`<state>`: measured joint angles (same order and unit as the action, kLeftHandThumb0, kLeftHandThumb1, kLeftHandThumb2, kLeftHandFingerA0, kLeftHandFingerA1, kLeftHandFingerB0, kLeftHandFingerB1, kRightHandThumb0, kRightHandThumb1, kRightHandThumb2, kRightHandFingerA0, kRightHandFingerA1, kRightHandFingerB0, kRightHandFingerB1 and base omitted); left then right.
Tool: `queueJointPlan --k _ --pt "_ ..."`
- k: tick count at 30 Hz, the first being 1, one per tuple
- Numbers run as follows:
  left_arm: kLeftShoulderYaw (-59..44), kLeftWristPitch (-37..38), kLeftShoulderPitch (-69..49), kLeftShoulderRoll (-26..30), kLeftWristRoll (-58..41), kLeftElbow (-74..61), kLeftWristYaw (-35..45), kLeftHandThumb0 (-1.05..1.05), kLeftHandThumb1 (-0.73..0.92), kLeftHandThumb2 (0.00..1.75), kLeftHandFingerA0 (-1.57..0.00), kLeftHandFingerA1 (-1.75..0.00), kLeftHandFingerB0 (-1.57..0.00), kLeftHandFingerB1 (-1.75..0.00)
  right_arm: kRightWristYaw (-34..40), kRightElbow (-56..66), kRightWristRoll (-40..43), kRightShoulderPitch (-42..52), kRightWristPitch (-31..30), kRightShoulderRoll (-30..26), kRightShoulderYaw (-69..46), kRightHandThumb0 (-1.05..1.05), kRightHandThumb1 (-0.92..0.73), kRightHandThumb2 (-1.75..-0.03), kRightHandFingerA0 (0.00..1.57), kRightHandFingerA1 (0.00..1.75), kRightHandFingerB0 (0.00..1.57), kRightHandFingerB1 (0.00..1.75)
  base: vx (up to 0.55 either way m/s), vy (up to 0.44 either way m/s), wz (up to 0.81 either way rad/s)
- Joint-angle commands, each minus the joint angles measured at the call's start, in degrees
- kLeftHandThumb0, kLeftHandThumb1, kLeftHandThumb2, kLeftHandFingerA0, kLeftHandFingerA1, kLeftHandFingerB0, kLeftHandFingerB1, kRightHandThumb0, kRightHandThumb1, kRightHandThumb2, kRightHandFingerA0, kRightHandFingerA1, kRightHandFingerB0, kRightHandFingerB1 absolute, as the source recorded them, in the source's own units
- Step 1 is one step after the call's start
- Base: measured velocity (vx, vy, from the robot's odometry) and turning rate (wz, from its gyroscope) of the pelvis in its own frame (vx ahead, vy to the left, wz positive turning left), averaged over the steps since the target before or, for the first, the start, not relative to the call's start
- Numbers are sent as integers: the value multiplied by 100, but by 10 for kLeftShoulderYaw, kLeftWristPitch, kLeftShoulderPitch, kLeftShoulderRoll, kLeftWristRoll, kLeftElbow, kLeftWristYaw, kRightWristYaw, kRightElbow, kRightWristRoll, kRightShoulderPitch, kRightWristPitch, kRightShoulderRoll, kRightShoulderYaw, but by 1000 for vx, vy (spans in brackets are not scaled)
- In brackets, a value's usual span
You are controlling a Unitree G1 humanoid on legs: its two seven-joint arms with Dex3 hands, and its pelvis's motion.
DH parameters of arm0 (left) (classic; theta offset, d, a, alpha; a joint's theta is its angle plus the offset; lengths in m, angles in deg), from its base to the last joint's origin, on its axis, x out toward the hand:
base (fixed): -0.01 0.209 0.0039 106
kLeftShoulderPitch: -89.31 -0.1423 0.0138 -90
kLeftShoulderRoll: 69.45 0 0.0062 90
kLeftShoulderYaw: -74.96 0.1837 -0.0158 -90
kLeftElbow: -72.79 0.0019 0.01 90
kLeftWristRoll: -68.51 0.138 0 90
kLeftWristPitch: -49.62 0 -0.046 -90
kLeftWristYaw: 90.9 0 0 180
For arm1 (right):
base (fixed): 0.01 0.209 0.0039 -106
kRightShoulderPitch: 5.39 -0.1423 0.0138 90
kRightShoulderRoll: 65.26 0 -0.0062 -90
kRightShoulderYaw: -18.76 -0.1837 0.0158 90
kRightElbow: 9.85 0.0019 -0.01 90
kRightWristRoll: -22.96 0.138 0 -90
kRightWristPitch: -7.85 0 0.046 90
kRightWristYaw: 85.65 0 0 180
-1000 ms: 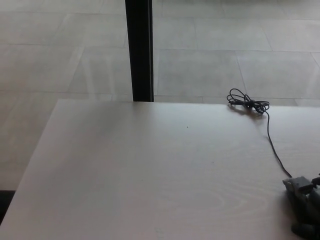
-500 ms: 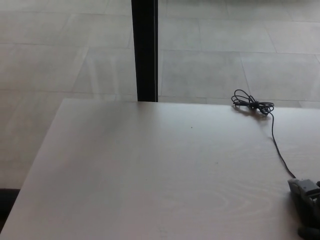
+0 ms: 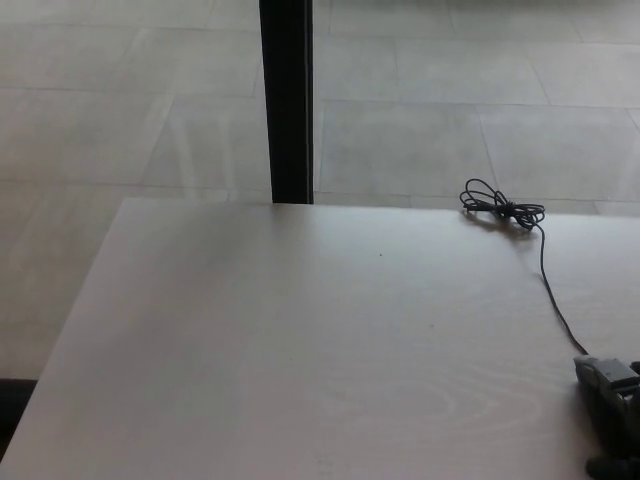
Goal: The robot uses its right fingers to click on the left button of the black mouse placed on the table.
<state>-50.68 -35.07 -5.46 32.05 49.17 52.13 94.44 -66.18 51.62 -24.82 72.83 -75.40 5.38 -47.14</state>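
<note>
Only a small part of my right hand (image 3: 612,408) shows, a dark grey blocky shape cut off by the bottom right corner of the head view. It rests low over the pale wooden table (image 3: 300,350). The mouse's thin black cable (image 3: 552,300) runs down the table and ends right at the hand. I cannot make out the black mouse itself; it is hidden under the hand or outside the picture. The far end of the cable lies in a small tangled coil (image 3: 500,210) near the table's back edge. My left hand does not show.
A black vertical post (image 3: 287,100) stands behind the table's back edge, with a grey tiled floor (image 3: 450,130) beyond. The table's left edge runs diagonally from the back left down to the bottom left corner.
The whole picture has shifted a little to the right, so the camera moved. My right hand stays in the same spot at the cable's end, with slightly less of it showing.
</note>
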Motion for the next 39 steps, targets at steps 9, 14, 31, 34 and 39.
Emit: queueJointPlan --k 9,14,31,34,39 --pt "-13 13 -2 7 -10 0 10 -90 92 81 -51 -63 -40 -46 -115 -43 152 37 19 56 -93 -86 -89 -67 26 53 42 33 0 0 0" --pt "-10 6 3 10 -6 4 3 -83 92 80 -55 -61 -41 -47 -136 -53 184 46 20 73 -118 -85 -87 -65 24 49 41 32 0 0 0" --pt "-23 -7 20 11 -19 5 1 -88 92 77 -53 -61 -46 -44 -32 -39 -18 30 26 -32 26 -92 -92 -73 27 53 39 34 0 0 0" --pt "-24 -3 20 13 -20 4 15 -87 92 80 -50 -62 -38 -44 -19 -29 -46 27 21 -50 47 -95 -92 -76 24 53 38 36 0 0 0" --pt "-22 14 22 11 -15 7 4 -87 92 74 -49 -60 -46 -47 -31 -23 -68 19 -7 -67 71 -94 -92 -75 24 56 37 38 0 0 0"
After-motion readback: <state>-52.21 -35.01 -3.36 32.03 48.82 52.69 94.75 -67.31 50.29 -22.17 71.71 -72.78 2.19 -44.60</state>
